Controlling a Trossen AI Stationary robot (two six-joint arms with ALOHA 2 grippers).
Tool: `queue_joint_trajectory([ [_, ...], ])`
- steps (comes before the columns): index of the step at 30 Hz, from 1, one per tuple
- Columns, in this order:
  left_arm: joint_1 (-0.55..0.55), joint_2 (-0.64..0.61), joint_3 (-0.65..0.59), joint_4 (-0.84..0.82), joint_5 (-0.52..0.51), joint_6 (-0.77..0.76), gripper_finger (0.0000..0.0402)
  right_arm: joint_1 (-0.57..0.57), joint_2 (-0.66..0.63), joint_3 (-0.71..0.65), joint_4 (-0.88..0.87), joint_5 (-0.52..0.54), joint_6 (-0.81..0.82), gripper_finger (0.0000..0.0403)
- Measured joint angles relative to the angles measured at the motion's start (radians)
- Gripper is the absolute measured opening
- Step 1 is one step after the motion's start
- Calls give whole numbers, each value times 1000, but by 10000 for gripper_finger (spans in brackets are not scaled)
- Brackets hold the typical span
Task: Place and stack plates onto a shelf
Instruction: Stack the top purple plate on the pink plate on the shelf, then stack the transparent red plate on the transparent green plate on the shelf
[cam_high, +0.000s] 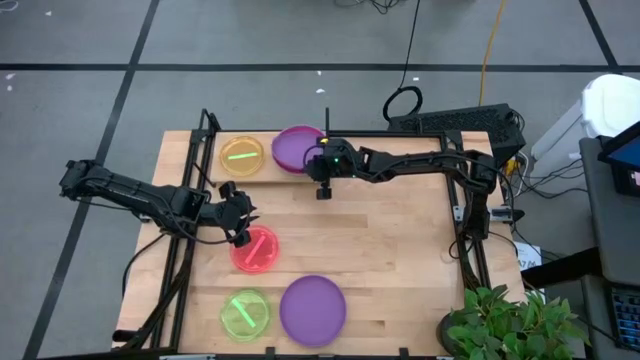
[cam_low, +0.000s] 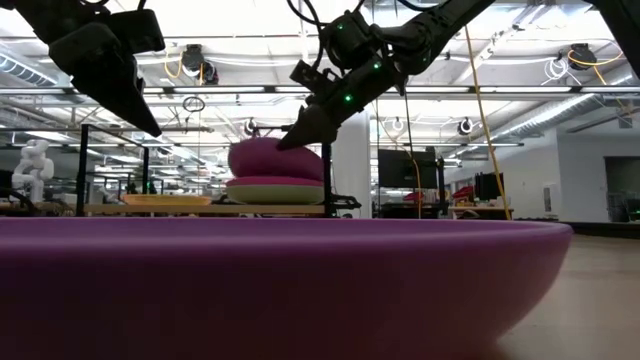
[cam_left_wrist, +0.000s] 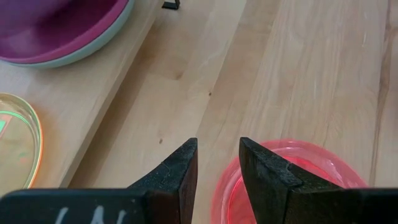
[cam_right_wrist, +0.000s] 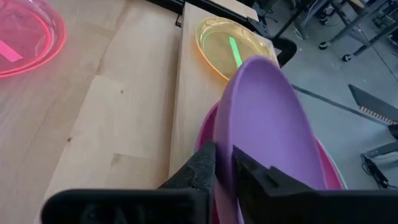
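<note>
The shelf (cam_high: 268, 172) runs along the table's far left and carries an orange plate (cam_high: 240, 155) and a stack of plates (cam_low: 275, 190): a magenta plate (cam_right_wrist: 207, 134) in a pale teal one (cam_left_wrist: 93, 46). A purple plate (cam_right_wrist: 267, 118) leans tilted on that stack, with my right gripper (cam_right_wrist: 224, 165) shut on its rim. My left gripper (cam_left_wrist: 217, 168) hangs open above the far edge of a red plate (cam_high: 255, 250) on the table and touches nothing. A green plate (cam_high: 244, 312) and another purple plate (cam_high: 312, 310) lie near the front edge. My right gripper pinches the purple plate's rim (cam_right_wrist: 239, 140) between its two fingers, one on each face. The fingers come from the table's right side, slanting down. The held edge is raised and the plate stands tilted, its opposite edge (cam_low: 240, 165) resting on the stack.
The shelf's black frame and upright post (cam_high: 326, 125) stand close to my right gripper. Bare tabletop (cam_high: 390, 250) stretches across the middle and right. A potted plant (cam_high: 510, 325) sits at the near right corner.
</note>
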Motion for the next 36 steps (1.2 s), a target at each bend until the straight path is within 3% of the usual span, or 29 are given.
queue_joint_trajectory([
  [14,0,0,0,-5,12,-15,125,39,-50,0,30,1,0,92],
  [21,-34,0,0,-6,102,-16,125,95,-149,0,0,0,60,94],
  [28,-159,0,0,-13,223,1,125,160,-221,0,-119,0,122,94],
  [36,-379,92,0,-9,223,-81,125,190,-250,0,-245,0,115,93],
])
